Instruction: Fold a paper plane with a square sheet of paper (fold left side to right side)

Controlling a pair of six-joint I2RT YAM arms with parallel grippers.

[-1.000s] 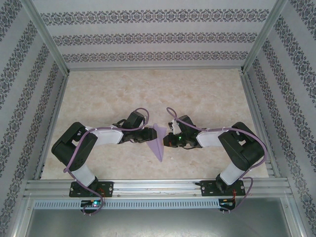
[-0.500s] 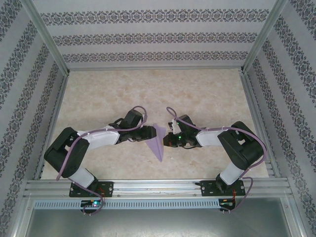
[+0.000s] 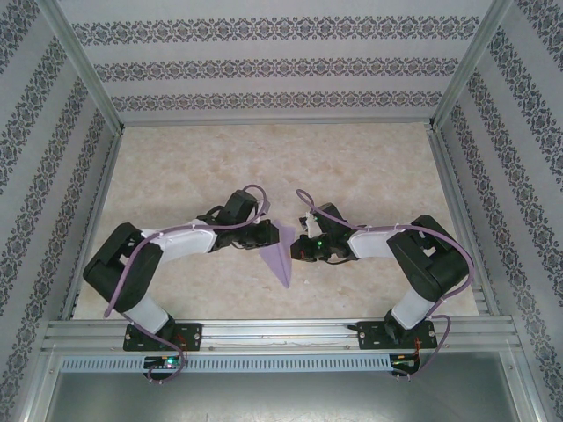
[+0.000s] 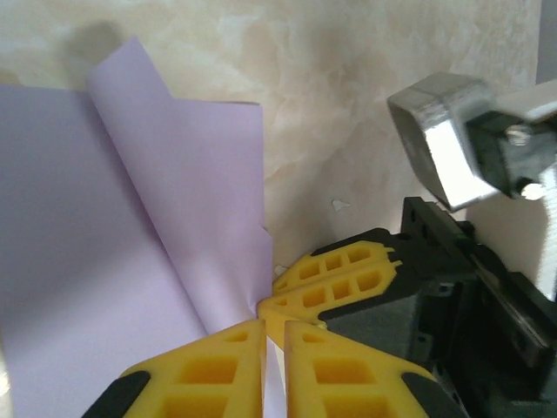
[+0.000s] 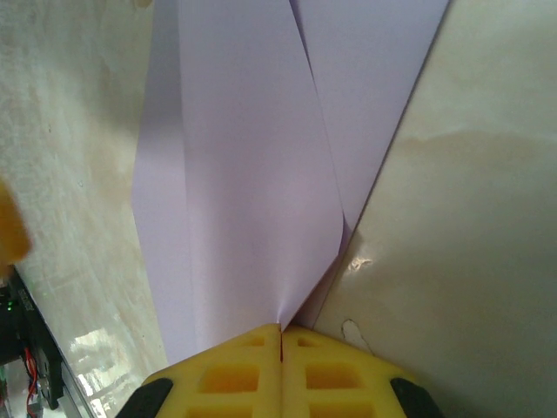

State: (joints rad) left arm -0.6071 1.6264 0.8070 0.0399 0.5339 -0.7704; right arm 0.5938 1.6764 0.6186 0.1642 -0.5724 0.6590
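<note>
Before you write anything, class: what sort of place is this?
Likely a robot test cell: aluminium frame, patterned wallpaper walls, beige marble-look tabletop, and bolted arms' left gripper above and right gripper pinching folded lavender-purple paper.

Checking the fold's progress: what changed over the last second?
The left arm's elbow swung outward, then partly back, and the left gripper edged slightly toward the far side. The paper plane stayed where it was, pinched in the right gripper's jaws. The right gripper and its arm held their pose.
</note>
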